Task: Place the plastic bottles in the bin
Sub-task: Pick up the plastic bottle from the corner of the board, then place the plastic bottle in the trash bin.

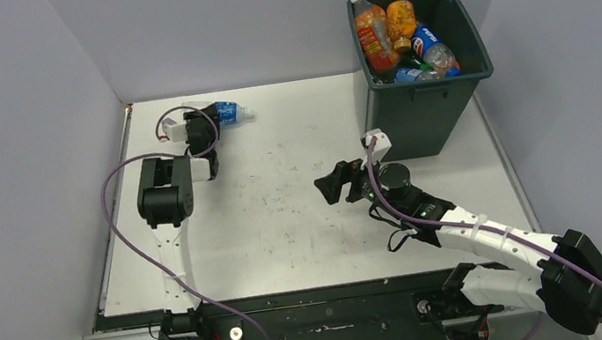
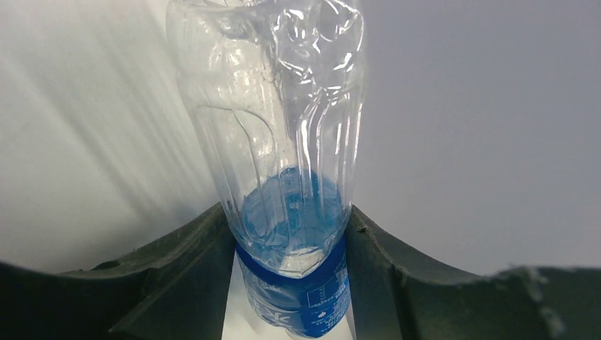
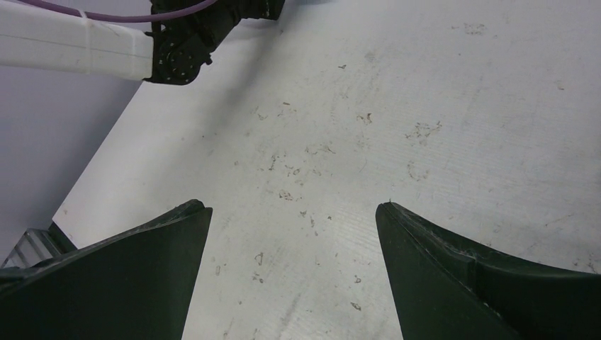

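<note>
A clear plastic bottle (image 1: 231, 111) with a blue label lies at the far left of the table, near the back wall. My left gripper (image 1: 213, 117) is shut on it. In the left wrist view both dark fingers press the sides of the bottle (image 2: 287, 177) at its blue label, and the left gripper (image 2: 290, 212) has the bottle's clear body pointing toward the camera. The dark green bin (image 1: 427, 112) stands at the back right and holds several bottles, some orange (image 1: 374, 35) and some blue-labelled (image 1: 433, 49). My right gripper (image 1: 332, 185) hovers open over mid-table, left of the bin, and nothing is between the fingers of the right gripper (image 3: 293, 207).
Grey walls close in the table on the left, back and right. The left arm's purple cable (image 1: 123, 222) loops along the table's left edge. The left arm's white link (image 3: 71, 46) shows at the top left of the right wrist view.
</note>
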`<state>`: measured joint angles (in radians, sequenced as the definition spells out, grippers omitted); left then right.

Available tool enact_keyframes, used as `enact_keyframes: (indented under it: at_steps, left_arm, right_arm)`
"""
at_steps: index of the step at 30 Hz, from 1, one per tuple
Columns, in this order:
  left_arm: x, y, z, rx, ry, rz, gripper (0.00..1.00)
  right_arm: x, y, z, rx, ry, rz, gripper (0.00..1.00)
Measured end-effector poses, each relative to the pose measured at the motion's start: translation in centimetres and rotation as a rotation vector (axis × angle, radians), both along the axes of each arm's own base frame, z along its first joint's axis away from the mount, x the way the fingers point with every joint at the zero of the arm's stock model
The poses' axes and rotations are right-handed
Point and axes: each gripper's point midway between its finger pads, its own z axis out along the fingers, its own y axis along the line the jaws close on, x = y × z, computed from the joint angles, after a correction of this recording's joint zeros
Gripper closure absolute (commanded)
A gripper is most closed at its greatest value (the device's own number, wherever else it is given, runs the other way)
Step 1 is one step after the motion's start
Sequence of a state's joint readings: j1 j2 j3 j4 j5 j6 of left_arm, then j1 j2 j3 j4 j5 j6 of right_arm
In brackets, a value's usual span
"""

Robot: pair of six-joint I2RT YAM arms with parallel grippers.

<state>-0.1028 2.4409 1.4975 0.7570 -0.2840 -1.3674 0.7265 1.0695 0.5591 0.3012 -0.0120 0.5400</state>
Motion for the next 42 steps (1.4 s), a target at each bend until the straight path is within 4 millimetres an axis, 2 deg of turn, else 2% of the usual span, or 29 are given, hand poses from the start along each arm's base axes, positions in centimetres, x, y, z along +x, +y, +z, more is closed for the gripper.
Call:
enact_keyframes:
  at_steps: [3,5,7,8,10,12,14,16,20,22,24,26,28,30,33,35,38,42]
  left_arm:
    - [-3.5,-0.3,2.7,-0.016,-0.04,-0.013,0.96]
    - [-6.3,-0.6,5.9,-0.034,-0.092,-0.023,0.97]
    - [-9.7,-1.5,9.9,-0.06,-0.174,-0.048,0.99]
    - [-11.2,-2.3,13.3,-0.078,-0.241,-0.068,1.0]
    - [-15.0,-4.2,18.2,-0.101,-0.35,-0.129,1.0]
    - [-18.8,-6.2,21.6,-0.11,-0.414,-0.209,1.0]
    - [-22.3,-7.6,23.9,-0.096,-0.439,-0.28,1.0]
    - [-25.1,-8.0,25.4,-0.066,-0.439,-0.326,1.0]
    - [-30.6,-8.3,28.2,-0.011,-0.457,-0.394,1.0]
    - [-33.4,-8.9,29.6,0.004,-0.492,-0.448,1.0]
    - [-35.9,-9.8,30.4,0.023,-0.518,-0.52,1.0]
    - [-37.9,-10.4,30.8,0.03,-0.536,-0.583,1.0]
    - [-39.7,-10.3,30.4,0.008,-0.554,-0.611,1.0]
    - [-41.3,-9.9,28.5,-0.056,-0.563,-0.61,1.0]
    - [-41.9,-9.5,25.2,-0.138,-0.521,-0.587,1.0]
    - [-41.8,-9.5,24.1,-0.173,-0.493,-0.567,1.0]
    - [-41.9,-9.6,24.5,-0.212,-0.506,-0.554,1.0]
    - [-42.2,-9.9,25.5,-0.241,-0.542,-0.553,1.0]
  right_arm:
    - [-0.3,0.4,0.2,-0.001,-0.013,0.01,0.1]
    - [-0.3,0.5,0.6,-0.004,-0.036,0.008,0.1]
    - [-0.1,0.6,1.0,-0.002,-0.058,0.001,0.1]
    - [0.0,0.6,1.3,0.003,-0.066,0.0,0.11]
    - [0.0,0.8,1.9,0.01,-0.084,0.002,0.1]
    - [0.2,1.1,3.0,0.014,-0.101,0.01,0.1]
    - [0.2,1.4,5.3,0.036,-0.133,0.019,0.1]
    - [-0.3,1.1,8.2,0.074,-0.178,0.023,0.1]
    - [-2.4,-0.7,14.2,0.17,-0.291,0.032,0.1]
    - [-3.6,-1.1,16.3,0.205,-0.331,0.061,0.1]
    - [-4.8,-0.7,18.2,0.227,-0.359,0.123,0.1]
    - [-5.6,0.0,18.9,0.23,-0.363,0.183,0.1]
    - [-6.3,0.6,18.5,0.228,-0.356,0.227,0.1]
    - [-6.7,0.9,17.2,0.217,-0.332,0.25,0.1]
    - [-7.6,0.7,15.5,0.236,-0.317,0.265,0.1]
    - [-8.1,0.8,15.0,0.269,-0.318,0.274,0.1]
    - [-8.8,1.9,14.6,0.313,-0.316,0.309,0.1]
    - [-10.2,4.8,14.2,0.341,-0.299,0.383,0.1]
